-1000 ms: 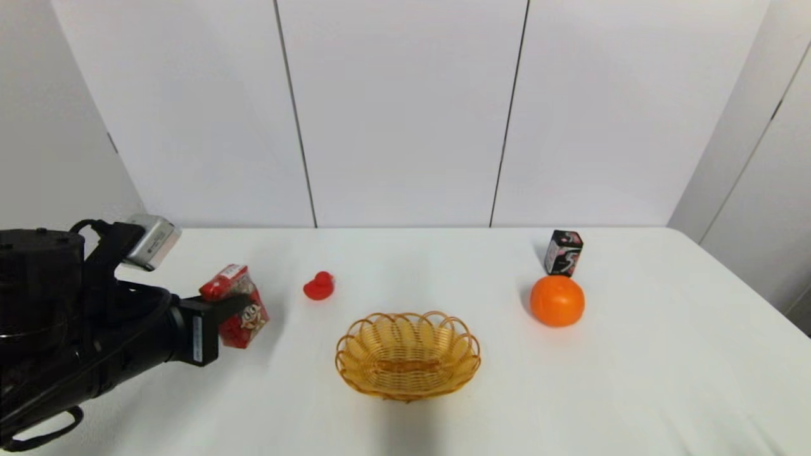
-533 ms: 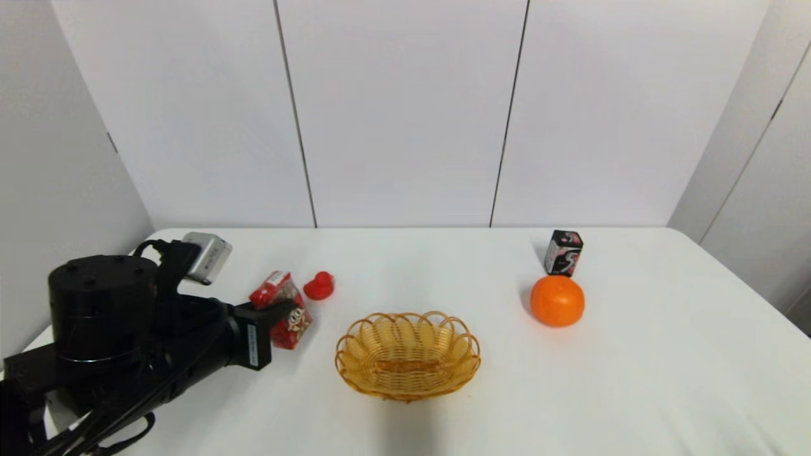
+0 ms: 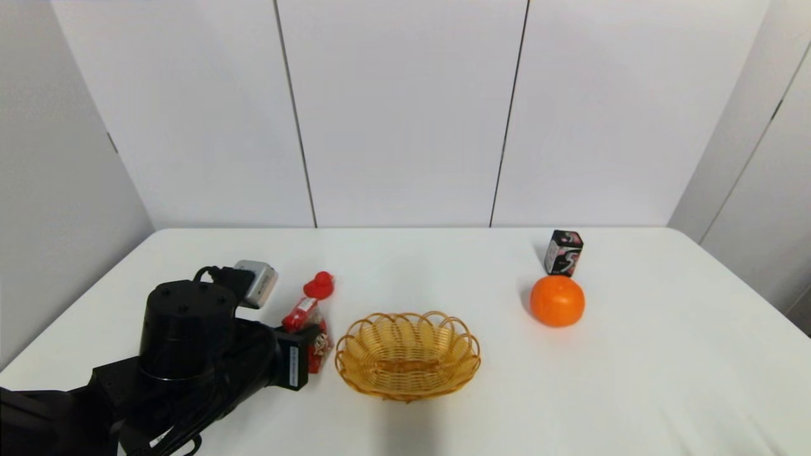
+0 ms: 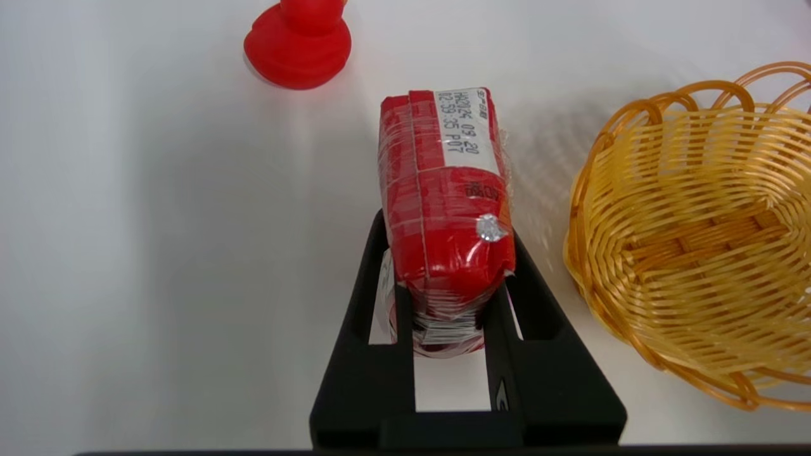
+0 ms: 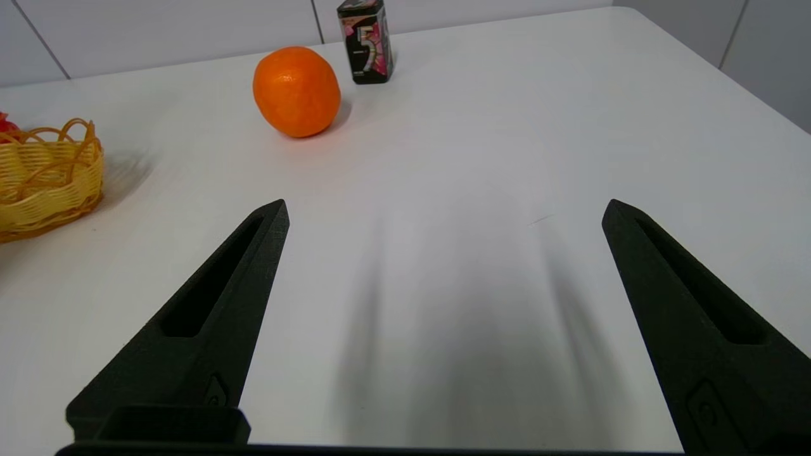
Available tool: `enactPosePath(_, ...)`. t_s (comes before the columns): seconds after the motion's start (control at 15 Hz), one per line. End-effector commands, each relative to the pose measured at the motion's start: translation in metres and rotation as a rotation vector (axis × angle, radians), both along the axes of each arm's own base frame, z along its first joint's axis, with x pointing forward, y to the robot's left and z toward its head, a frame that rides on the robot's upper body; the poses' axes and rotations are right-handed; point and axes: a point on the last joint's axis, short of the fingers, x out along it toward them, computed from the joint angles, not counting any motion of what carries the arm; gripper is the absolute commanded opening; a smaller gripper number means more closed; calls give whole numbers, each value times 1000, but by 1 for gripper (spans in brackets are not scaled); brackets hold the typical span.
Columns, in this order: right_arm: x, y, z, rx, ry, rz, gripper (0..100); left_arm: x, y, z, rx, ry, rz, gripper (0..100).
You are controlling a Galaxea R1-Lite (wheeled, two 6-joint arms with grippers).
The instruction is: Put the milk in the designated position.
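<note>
**Red carton in transit, left of the wicker basket**

Black left end effector: at the left of the counter, fingers closed onto the lower end of the milk, so the carton is clamped between them. The left wrist view shows the two fingers pressed against both sides of the carton.

Milk: small red carton with a white date label on its upper face, tilted and held in the grip. It sits just beside the left rim of the basket and near the toy duck, touching neither as far as can be seen. Whether its base rests on the counter cannot be told.

Red toy duck: on the counter just behind the carton.

Yellow wicker basket: centre, holding nothing visible.

Orange and black-and-pink box: right of centre, close together, the box behind the orange.

Right end effector: out of the head view; its own wrist camera shows the fingers spread wide over bare counter, holding nothing.

Step in hand, by judgement: carrying the milk toward its place, the counter just left of the basket being the likely target. The next move calls for opening the fingers and leaving the carton on the counter beside the basket.
</note>
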Motion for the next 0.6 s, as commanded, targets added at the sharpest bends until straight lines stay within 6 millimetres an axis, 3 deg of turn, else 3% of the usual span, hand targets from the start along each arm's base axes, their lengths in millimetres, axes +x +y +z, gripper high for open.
enactPosePath(0.07,0,0,0,1,2,0,100,0,0,-5,13,9,13,100)
enactPosePath(0.33,0,0,0,1,2,0,100,-4,4,-1,16,-2,21,100)
enactPosePath(0.6,0,0,0,1,2,0,100,-16,15,17,2,-24,33,100)
